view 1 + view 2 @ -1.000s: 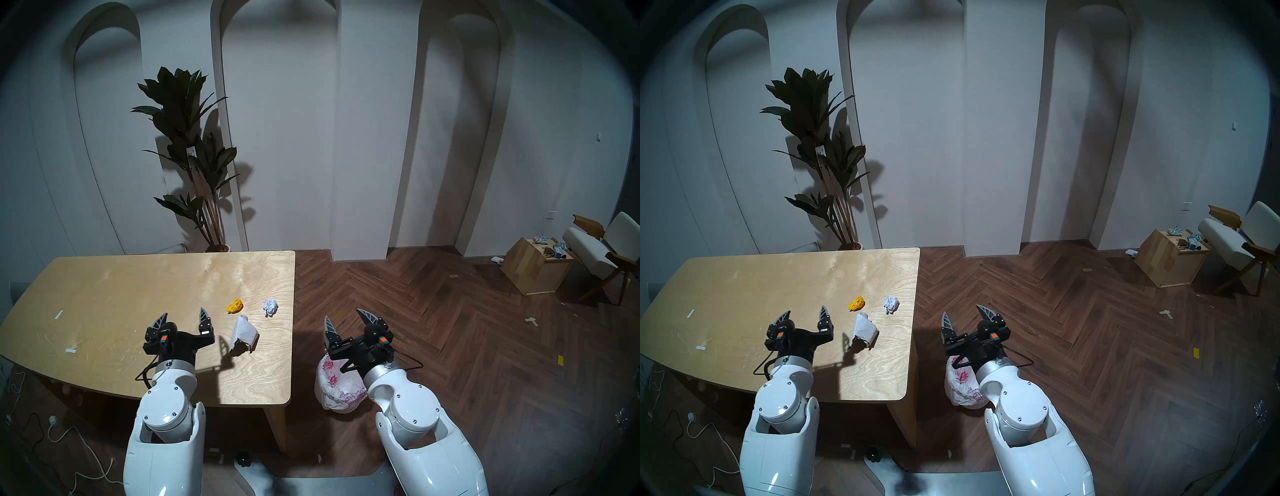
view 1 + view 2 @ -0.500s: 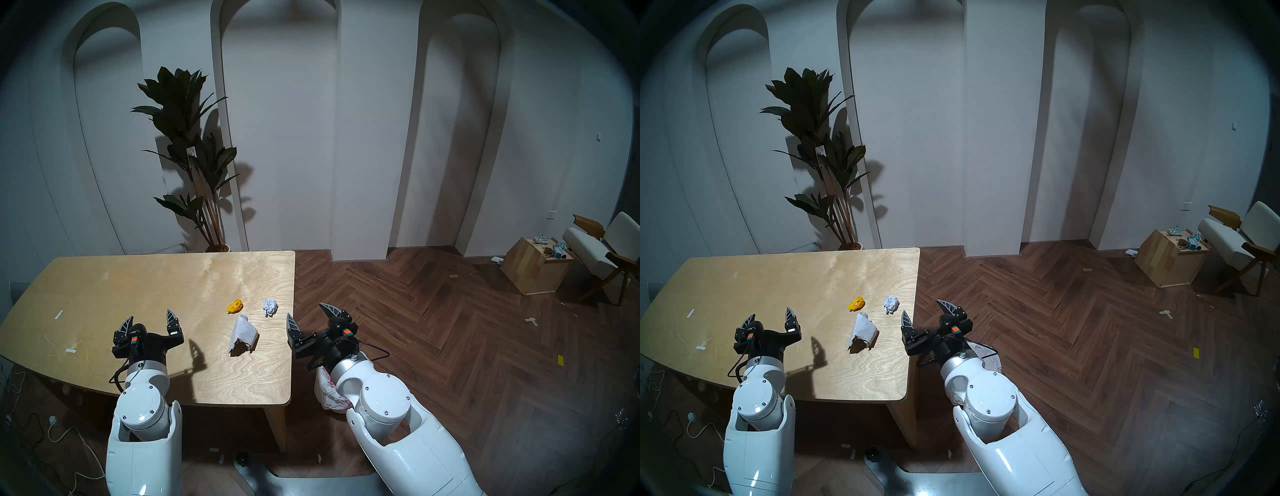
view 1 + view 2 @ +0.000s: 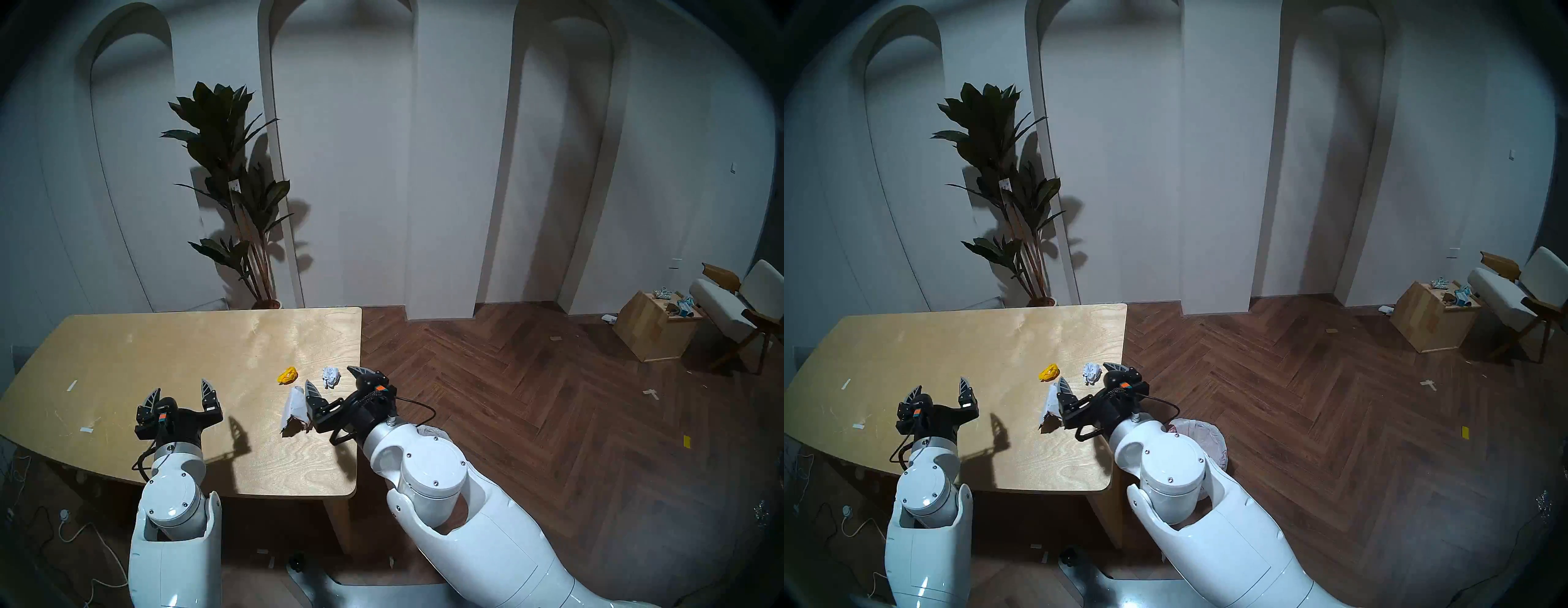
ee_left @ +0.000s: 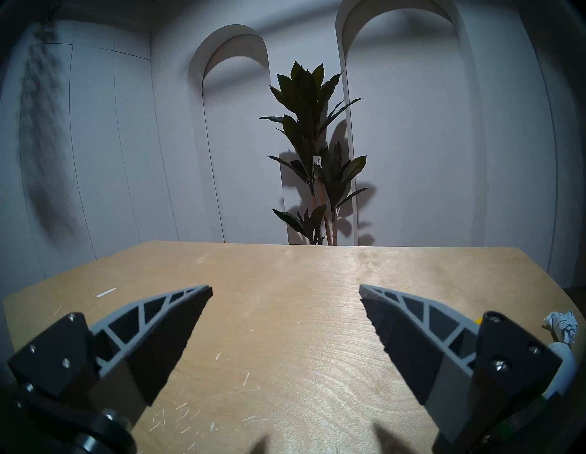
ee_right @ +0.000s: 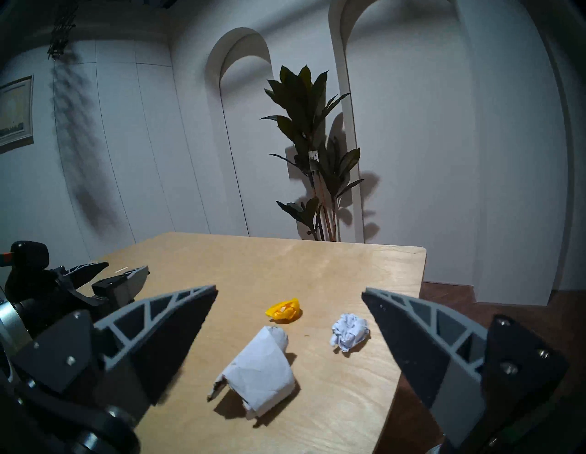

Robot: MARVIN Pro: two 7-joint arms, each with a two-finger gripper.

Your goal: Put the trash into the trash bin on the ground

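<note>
Step in hand, by my reading: right gripper point(image 3: 337, 381) is reaching in over the table point(image 3: 169, 339) edge toward the trash, nothing picked yet. Three scraps are lying near the table's right edge: yellow wad point(image 5: 284, 310), paper ball point(image 5: 349, 330), larger white piece point(image 5: 258, 364) nearest the robot. Bin point(image 3: 1202, 433) is sitting on the floor beside the table, mostly hidden behind the right arm.

Next move is likely calling for a dip of the wrist so the fingers bracket one scrap, then a close.

Right jaws are standing wide, holding nothing, touching nothing that I can see. Left gripper point(image 3: 180, 388) is hovering over bare table, jaws wide, empty.
</note>
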